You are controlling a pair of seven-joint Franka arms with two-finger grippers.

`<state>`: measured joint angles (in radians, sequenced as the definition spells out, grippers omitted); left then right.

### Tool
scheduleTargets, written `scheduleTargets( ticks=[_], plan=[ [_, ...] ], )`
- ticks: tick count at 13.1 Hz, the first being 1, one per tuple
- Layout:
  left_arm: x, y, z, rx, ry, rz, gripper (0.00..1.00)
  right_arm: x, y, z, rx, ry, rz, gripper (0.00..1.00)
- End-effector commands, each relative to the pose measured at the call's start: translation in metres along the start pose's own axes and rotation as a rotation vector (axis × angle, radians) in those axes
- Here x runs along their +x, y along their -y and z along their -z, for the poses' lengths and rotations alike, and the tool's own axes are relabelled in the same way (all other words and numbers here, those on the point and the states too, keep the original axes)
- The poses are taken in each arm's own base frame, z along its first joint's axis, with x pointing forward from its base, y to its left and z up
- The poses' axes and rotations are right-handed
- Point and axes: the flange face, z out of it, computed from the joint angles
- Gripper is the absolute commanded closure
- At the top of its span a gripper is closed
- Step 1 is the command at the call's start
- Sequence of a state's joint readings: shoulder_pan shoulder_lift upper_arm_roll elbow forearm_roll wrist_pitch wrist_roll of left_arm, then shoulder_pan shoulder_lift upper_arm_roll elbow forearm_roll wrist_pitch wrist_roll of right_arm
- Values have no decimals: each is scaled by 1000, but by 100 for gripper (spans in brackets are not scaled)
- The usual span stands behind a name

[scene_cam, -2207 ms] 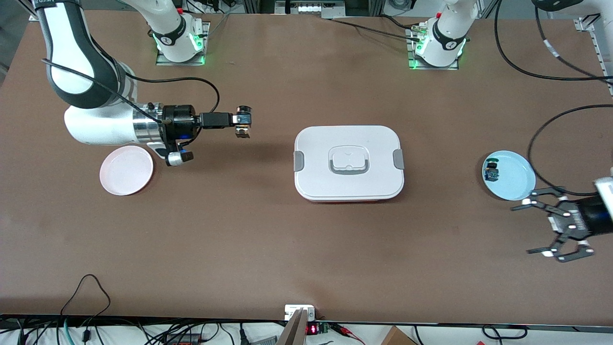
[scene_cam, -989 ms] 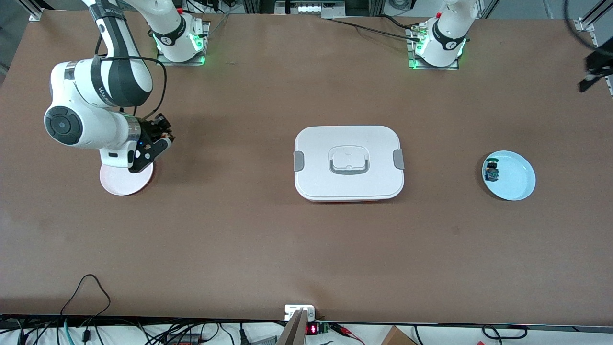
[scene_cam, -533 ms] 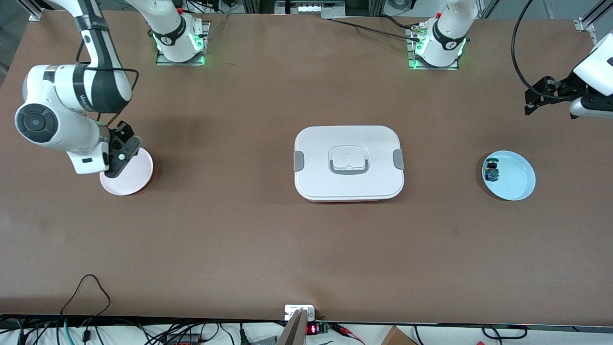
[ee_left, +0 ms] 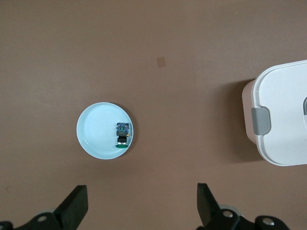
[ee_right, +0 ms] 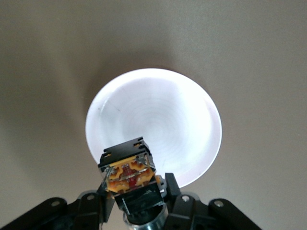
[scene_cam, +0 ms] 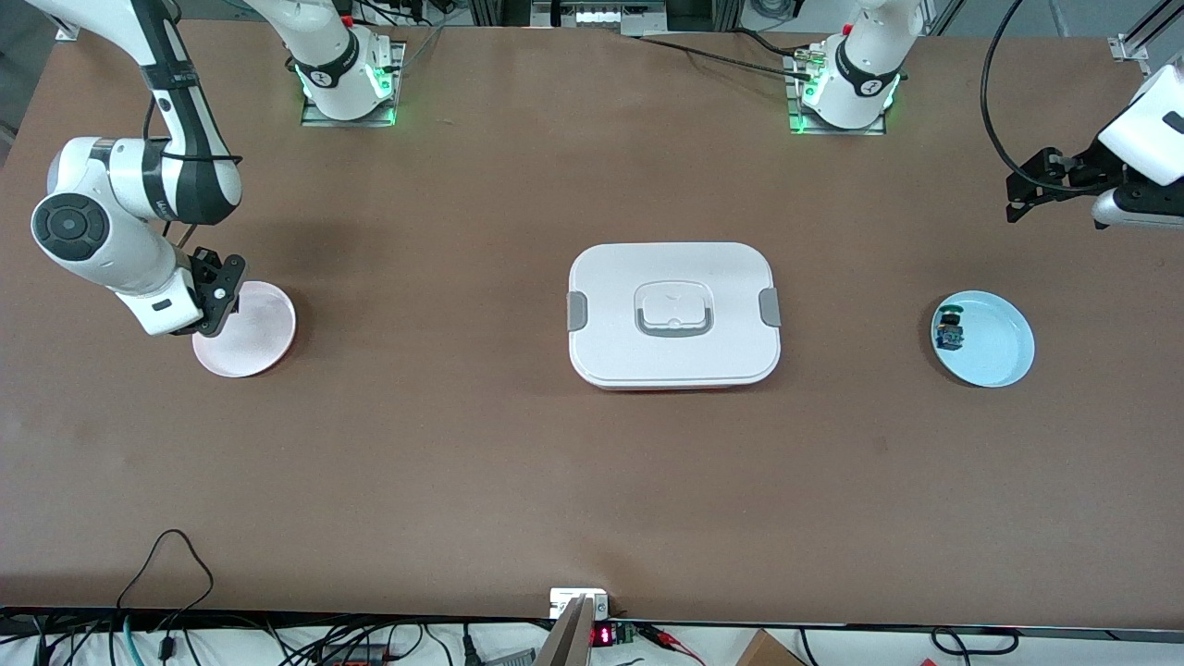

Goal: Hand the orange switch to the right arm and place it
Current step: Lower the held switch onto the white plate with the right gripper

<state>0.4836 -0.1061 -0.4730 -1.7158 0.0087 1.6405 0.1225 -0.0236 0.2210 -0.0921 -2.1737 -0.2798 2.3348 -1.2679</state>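
Handover looks done: the right pincer [ee_right: 136, 194] grips the orange switch [ee_right: 128, 168] over the pink plate [scene_cam: 259, 338], frame left. Placing remains. The left pincer [ee_left: 139, 206], released, waits upper right.

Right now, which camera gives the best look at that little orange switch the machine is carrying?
The right wrist view: the orange switch fills the foreground, clamped in the right tool over the pink plate. In the front view the arm's wrist hides it. The left wrist view shows only the other, blue switch on its blue plate.
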Motion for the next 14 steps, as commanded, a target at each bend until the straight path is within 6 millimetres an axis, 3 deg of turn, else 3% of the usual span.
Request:
scheduleTargets(
  ticks=[1,2,3,4,6,8,14],
  plan=[
    [10,1,3,-8,1,-2,0,-7,4,-23,-24,-11,41,100],
    [20,10,7,-36,-21,8,0,-9,3,-30,-34,-17,37,100],
    [24,7,6,-44,-23,-1,0,-8,2,-37,-39,-22,38,100],
    [26,-11,5,-48,-17,-28,0,-6,2,-44,-44,-28,35,100],
    [26,-26,-2,-54,-6,-55,0,-10,3,-56,-65,-43,19,100],
    [32,-27,-13,-59,4,-47,0,-5,4,-71,-72,-55,16,100],
    [33,-14,-15,-63,14,60,0,-13,16,-121,-80,-88,-33,100]
  ],
)
